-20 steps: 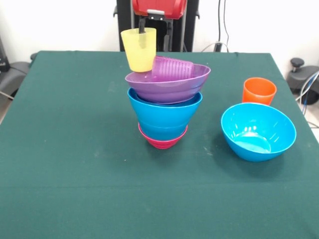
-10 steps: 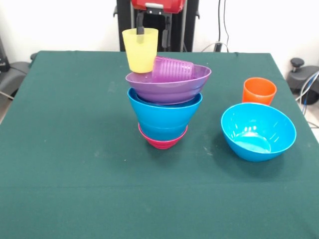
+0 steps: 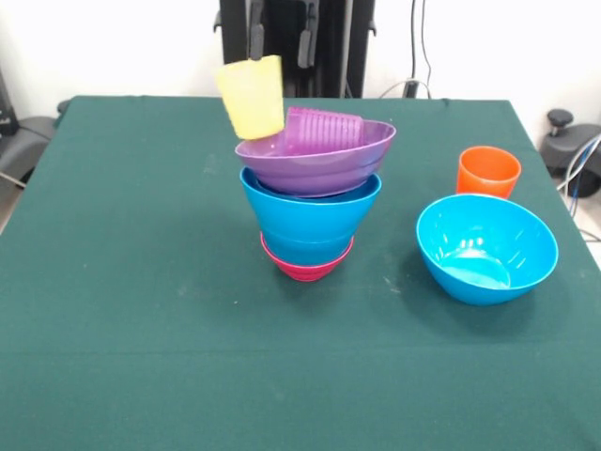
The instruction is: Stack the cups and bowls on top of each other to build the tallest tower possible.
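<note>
Tower (image 3: pixel 310 202) standing at frame centre: magenta bowl (image 3: pixel 307 266) at base, blue bowl (image 3: pixel 310 218) above, purple bowl (image 3: pixel 315 158) tilting on top, purple cup (image 3: pixel 324 129) lying inside. Loose blue bowl (image 3: pixel 486 248) sitting at right, orange cup (image 3: pixel 488 171) just behind. Yellow cup (image 3: pixel 252 97) tilting at the purple bowl's upper-left rim. Gripper (image 3: pixel 280 36) fingers spreading wide at top edge, gripping nothing. Placing step seeming unfinished; next move probably calling for re-seating this cup upright.

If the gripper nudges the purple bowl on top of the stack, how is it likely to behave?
The purple bowl already sits tilted on the blue bowl, so it would probably rock or slide. The purple cup lying inside looks free to roll.
</note>
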Motion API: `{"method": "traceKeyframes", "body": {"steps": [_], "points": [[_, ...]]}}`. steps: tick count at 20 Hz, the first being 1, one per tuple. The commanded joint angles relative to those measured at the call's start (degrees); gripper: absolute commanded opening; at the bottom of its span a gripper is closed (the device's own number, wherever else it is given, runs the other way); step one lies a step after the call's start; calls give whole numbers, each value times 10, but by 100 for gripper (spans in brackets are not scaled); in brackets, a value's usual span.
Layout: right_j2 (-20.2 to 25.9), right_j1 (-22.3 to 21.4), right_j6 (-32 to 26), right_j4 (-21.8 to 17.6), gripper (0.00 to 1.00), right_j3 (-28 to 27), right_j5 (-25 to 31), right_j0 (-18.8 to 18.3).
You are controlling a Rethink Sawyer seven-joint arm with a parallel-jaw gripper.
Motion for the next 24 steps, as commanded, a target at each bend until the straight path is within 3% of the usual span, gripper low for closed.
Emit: {"method": "traceKeyframes", "body": {"steps": [1,10,14,19,24], "points": [[28,-23,5,27,100,-21,124,7],[22,-30,32,42,100,-105,224,53],[10,-54,34,46,100,-107,262,64],[-1,-61,18,38,100,-66,225,50],[-6,-22,45,18,100,-47,153,56]]}}
